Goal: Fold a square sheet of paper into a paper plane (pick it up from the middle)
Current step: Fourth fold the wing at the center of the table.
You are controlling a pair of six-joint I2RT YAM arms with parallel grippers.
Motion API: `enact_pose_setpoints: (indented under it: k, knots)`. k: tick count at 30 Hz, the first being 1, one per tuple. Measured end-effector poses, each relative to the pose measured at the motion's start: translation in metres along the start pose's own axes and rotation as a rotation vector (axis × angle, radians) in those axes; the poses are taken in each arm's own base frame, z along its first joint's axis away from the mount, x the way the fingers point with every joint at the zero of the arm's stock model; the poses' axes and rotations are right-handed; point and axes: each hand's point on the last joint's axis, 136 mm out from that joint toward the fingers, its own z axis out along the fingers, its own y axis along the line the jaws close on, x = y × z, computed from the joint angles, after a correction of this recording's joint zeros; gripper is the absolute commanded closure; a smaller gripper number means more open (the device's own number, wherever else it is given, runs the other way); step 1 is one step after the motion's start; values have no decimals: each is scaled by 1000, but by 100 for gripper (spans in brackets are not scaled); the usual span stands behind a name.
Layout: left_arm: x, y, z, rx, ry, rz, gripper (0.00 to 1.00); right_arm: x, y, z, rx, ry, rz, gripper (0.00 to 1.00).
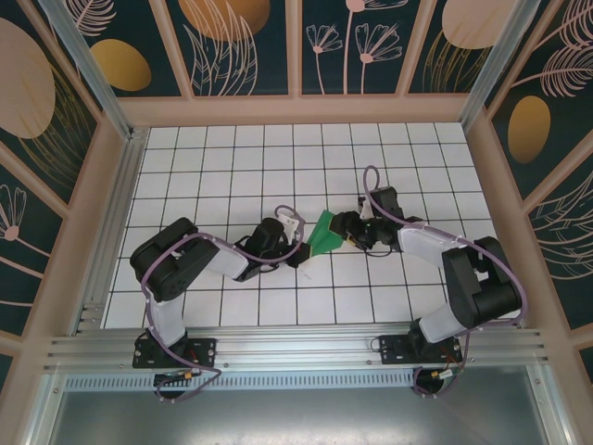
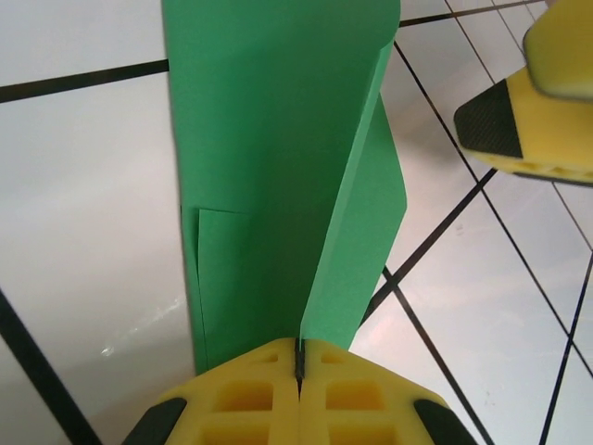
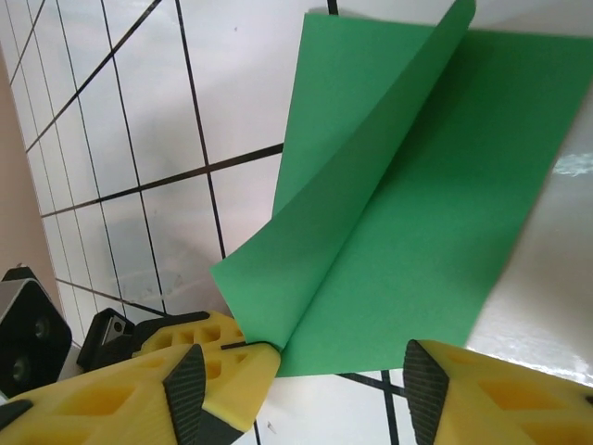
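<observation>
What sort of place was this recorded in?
Probably a boxed-in robot test cell: a white gridded tabletop, leaf-patterned wall panels on three sides, and a metal rail along the near edge.

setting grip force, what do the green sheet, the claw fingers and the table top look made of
Green sheet: thin matte paper; it curls and holds a crease.
Left claw fingers: yellow, likely soft foam or rubber, moulded with hollow cells.
Table top: glossy white, black grid lines, glare; material unclear.

Both arms bend in low and meet in the middle. The left gripper point(image 1: 297, 251) has its yellow fingers point(image 2: 246, 394) pressed tight together on the green paper point(image 2: 269, 167). The right gripper point(image 1: 345, 226) faces it, its fingers point(image 3: 445, 394) wide apart.
</observation>
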Motion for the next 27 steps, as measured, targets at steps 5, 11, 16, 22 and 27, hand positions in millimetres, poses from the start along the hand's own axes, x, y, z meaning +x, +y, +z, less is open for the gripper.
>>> enact_pose_setpoints:
  k: [5, 11, 16, 22, 27]
  knots:
    - [-3, 0, 0, 24, 6, -63, 98, 5, -1, 14, 9, 40, -34, 49]
    - [-8, -1, -1, 50, 16, -135, 99, 9, 1, 24, -9, 68, -59, 52]
    - [-14, -4, 4, 64, 18, -159, 99, 10, -2, 32, -23, 88, -62, 48]
    - [-11, -1, 7, 62, 43, -194, 99, 8, -2, 36, -26, 88, -68, 50]
    - [-10, 2, 8, 54, 50, -225, 100, 5, 0, 37, -29, 83, -79, 53]
